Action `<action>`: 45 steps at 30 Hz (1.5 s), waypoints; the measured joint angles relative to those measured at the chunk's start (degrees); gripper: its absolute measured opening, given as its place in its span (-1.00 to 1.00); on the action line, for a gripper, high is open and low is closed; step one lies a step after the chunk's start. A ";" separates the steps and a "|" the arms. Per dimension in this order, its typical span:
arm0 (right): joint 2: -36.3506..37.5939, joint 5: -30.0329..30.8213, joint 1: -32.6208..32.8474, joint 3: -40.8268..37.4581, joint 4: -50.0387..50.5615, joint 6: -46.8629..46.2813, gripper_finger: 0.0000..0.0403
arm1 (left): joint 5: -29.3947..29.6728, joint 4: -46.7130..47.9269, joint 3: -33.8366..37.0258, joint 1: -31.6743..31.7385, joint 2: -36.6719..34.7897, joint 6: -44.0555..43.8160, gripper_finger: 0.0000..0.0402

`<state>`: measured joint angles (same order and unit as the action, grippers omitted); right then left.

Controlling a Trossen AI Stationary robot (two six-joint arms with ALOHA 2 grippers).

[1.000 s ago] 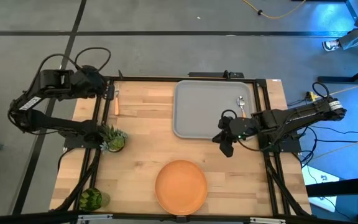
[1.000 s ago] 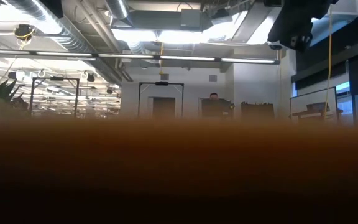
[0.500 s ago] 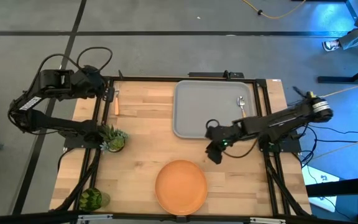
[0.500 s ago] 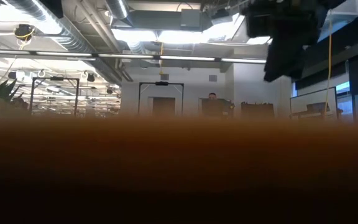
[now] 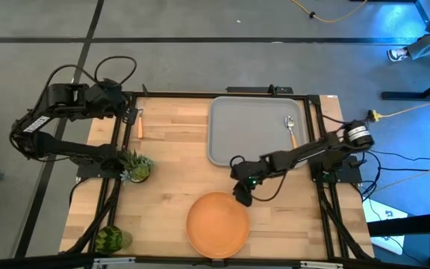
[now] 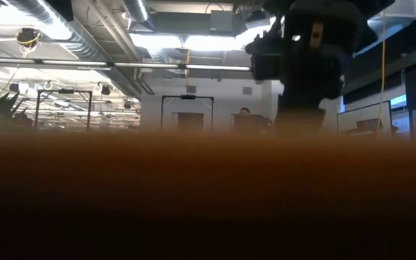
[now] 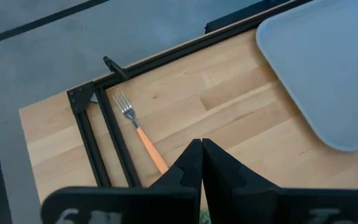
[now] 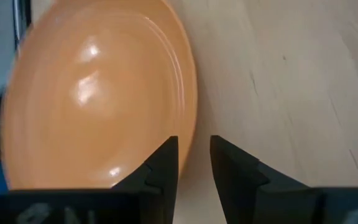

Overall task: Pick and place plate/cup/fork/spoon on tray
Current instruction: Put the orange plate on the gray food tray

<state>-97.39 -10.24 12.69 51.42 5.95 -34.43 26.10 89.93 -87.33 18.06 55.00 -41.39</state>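
1. Over the near middle of the surface, my right tool hangs just by the far right rim of the plate.
2. Its two fingers sit a little apart, with a thin gap, and they hold nothing. The plate's rim lines up with that gap.
3. The plate lies flat near the near edge of the surface. The tray is farther back and to the right, well apart from it.
4. I think the next move is to pinch that rim, so the tool must go down a bit more.
5. The spoon already lies on the tray's right side. The rest of the tray is bare, so there is room.
6. My left tool waits at the far left, fingers closed, holding nothing. The fork lies close to it there.
7. The cup sits at the near left corner, in front of a small plant.
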 joint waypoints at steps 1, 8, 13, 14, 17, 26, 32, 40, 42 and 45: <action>-0.72 -0.02 0.02 0.00 -0.69 0.56 -0.52 | -0.01 0.00 0.00 0.00 0.00 0.00 -1.00; -2.31 0.00 0.13 0.00 -2.08 1.77 -0.52 | 0.01 0.02 0.00 0.00 0.00 0.02 -1.00; -2.31 -0.25 0.13 0.00 -2.26 1.77 -0.52 | 0.00 0.01 0.00 0.00 0.02 0.02 -1.00; -2.31 -0.66 0.13 0.00 -2.27 1.76 -0.52 | 0.01 0.02 0.00 0.00 0.00 0.02 -1.00; -2.73 -2.12 0.13 0.00 -2.34 1.77 -0.52 | -0.01 0.00 0.00 0.00 0.02 0.02 -1.00; -5.33 -2.93 0.11 0.02 -2.67 2.18 -0.52 | -0.01 0.02 0.00 0.00 0.02 0.02 -1.00; -5.48 -0.80 0.04 0.02 -3.31 4.09 -0.63 | -0.01 0.02 0.00 0.01 0.00 0.02 -1.00; -5.48 -0.81 -0.04 0.00 -3.60 1.75 -0.94 | -0.02 0.02 0.00 0.02 0.02 0.02 -1.00; -5.35 -0.74 -0.09 0.00 -3.76 0.73 -0.96 | -0.03 0.02 0.00 0.02 0.00 0.02 -1.00; -5.01 -1.30 -0.23 0.00 -3.78 -0.63 -0.97 | -0.03 0.02 0.00 0.02 0.02 0.02 -1.00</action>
<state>-102.40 -11.54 12.46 51.42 2.17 -35.06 26.06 89.95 -87.33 18.09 55.02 -41.36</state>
